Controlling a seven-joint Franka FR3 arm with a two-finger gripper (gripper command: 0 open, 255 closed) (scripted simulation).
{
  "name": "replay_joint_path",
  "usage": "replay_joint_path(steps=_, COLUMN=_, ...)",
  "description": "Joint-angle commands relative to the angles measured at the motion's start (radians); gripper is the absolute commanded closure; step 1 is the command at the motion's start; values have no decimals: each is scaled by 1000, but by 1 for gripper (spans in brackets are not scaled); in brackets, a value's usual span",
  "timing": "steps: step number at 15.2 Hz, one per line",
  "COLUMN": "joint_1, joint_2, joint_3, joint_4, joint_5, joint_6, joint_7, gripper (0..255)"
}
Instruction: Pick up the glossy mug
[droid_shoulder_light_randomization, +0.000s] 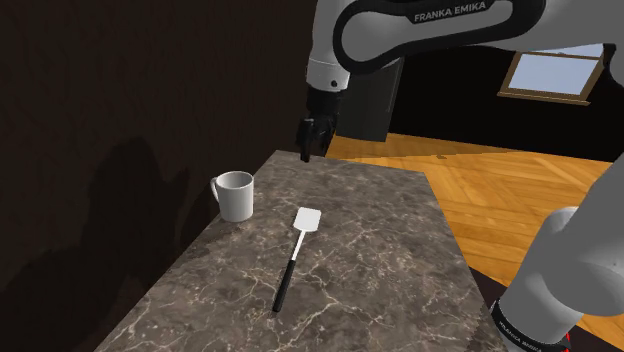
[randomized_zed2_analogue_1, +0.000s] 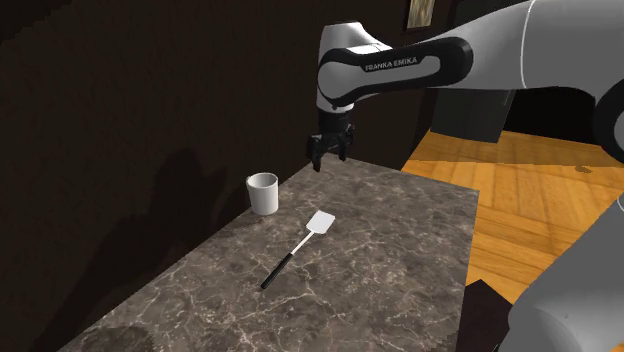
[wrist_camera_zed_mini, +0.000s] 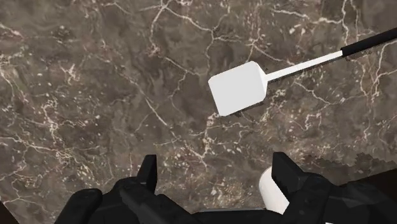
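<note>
A white glossy mug (droid_shoulder_light_randomization: 234, 195) (randomized_zed2_analogue_1: 263, 192) stands upright on the dark marble counter (droid_shoulder_light_randomization: 360, 260) near its edge along the dark wall, handle toward the shoulder view's left. My black gripper (droid_shoulder_light_randomization: 312, 150) (randomized_zed2_analogue_1: 325, 158) hangs open in the air above the counter's far end, up and to the right of the mug in the shoulder view, holding nothing. In the wrist view my gripper (wrist_camera_zed_mini: 216, 181) looks down at the marble with its fingers apart. A slice of the mug (wrist_camera_zed_mini: 272, 191) peeks out beside one fingertip (wrist_camera_zed_mini: 286, 173).
A spatula (droid_shoulder_light_randomization: 295, 250) (randomized_zed2_analogue_1: 300, 240) with a white blade (wrist_camera_zed_mini: 237, 91) and black handle lies mid-counter, to the shoulder view's right of the mug. A dark wall runs along the counter's left side. Wooden floor (droid_shoulder_light_randomization: 500, 190) lies beyond the right edge.
</note>
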Motion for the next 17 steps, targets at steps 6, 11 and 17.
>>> replay_joint_path(steps=6, joint_1=40, joint_2=268, joint_3=45, joint_4=242, joint_5=-43, joint_6=0, joint_7=96, gripper=0)
replay_joint_path(steps=11, joint_1=95, joint_2=481, joint_3=59, joint_4=478, joint_5=-86, joint_6=-39, joint_7=157, gripper=0)
replay_joint_path(steps=17, joint_1=117, joint_2=561, joint_3=58, joint_4=523, joint_5=-102, joint_6=-9, joint_7=174, gripper=0)
